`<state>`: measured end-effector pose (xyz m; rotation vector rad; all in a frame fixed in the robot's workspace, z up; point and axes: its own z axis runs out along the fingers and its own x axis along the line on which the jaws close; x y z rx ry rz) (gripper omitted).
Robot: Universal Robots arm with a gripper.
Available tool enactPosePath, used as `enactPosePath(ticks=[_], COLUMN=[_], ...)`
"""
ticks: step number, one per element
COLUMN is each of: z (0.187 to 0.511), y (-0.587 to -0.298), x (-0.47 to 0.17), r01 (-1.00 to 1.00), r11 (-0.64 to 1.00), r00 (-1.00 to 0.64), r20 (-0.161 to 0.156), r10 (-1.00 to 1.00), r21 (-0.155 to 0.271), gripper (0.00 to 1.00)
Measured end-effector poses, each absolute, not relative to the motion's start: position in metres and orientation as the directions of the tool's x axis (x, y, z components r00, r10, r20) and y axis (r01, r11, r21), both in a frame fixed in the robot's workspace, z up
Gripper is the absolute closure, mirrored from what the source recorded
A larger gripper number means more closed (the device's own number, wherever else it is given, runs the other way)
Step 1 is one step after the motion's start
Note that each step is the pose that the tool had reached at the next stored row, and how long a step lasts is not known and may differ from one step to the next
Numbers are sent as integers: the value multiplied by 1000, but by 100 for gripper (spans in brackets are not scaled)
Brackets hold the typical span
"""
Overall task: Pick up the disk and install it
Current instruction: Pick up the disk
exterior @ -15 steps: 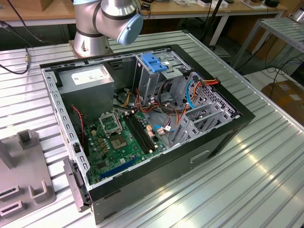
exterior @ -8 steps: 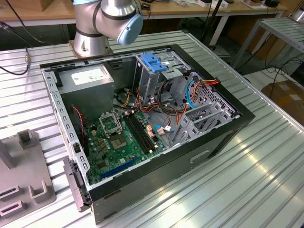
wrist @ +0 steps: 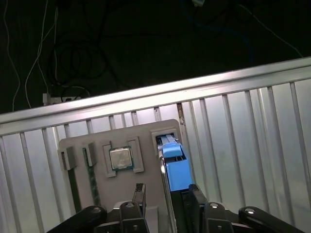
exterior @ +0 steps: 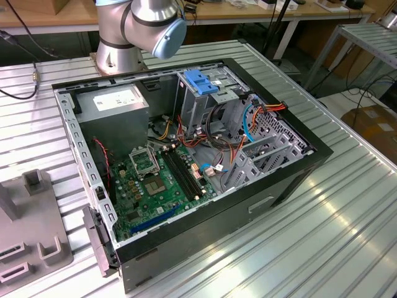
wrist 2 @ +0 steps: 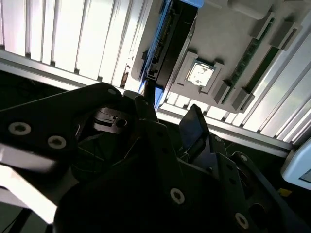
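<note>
The disk (wrist: pixel 176 167) stands on edge in a slot of a grey fixture plate (wrist: pixel 146 133), its light-blue carrier rail facing the camera. In the second wrist view the disk (wrist 2: pixel 164 46) is a dark slab with a blue edge. My gripper (wrist: pixel 167 196) is open just above it, one black finger (wrist: pixel 139 193) on each side of the disk, with a clear gap at one side. The same gripper (wrist 2: pixel 167 121) is a dark mass in the second wrist view. The open computer case (exterior: pixel 186 155) lies on the table, and the arm's base (exterior: pixel 133 31) stands behind it.
The fixture plate also holds a processor chip (wrist: pixel 120 158) and two memory sticks (wrist: pixel 92 187). Beyond it the ribbed metal table (wrist: pixel 243 116) ends at an edge over a dark floor with cables. Inside the case are a drive cage with a blue bracket (exterior: pixel 201 81), a power-supply box (exterior: pixel 115 102) and a motherboard (exterior: pixel 158 183).
</note>
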<state>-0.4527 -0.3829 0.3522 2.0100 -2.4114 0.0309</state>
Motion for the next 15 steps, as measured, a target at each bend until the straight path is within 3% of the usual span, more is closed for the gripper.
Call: enactPosePath(ticks=[15], z=[341], y=[-371], x=[-465], r01=[-997], r11=[79], r00=[-79], r20=[13], r10=[-997], r21=[-15], gripper=[52])
